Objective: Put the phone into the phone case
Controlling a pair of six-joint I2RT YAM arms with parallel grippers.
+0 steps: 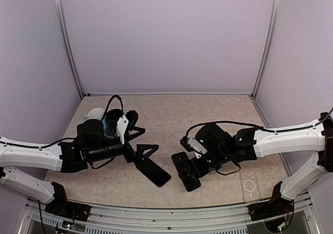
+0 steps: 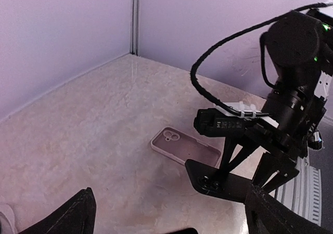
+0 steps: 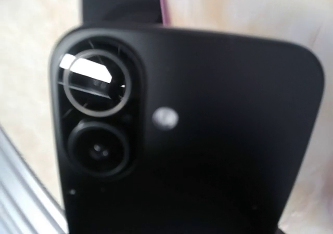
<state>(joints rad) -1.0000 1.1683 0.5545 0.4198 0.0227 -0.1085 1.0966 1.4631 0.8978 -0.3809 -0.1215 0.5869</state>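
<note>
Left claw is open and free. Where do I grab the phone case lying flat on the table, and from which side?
Probably straight from above: the phone case lies flat, so only its thin rim is exposed. Pinch one long side wall mid-length, one finger inside, one outside, clear of the camera-cutout corner. That leaves room for the phone in the right claw.

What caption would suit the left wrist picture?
Right tool grips a black phone close to the empty pale case lying on the table.

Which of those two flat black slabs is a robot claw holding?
The phone on the right, clamped in the right gripper, camera lenses showing. The other slab lies loose by the open left gripper.
</note>
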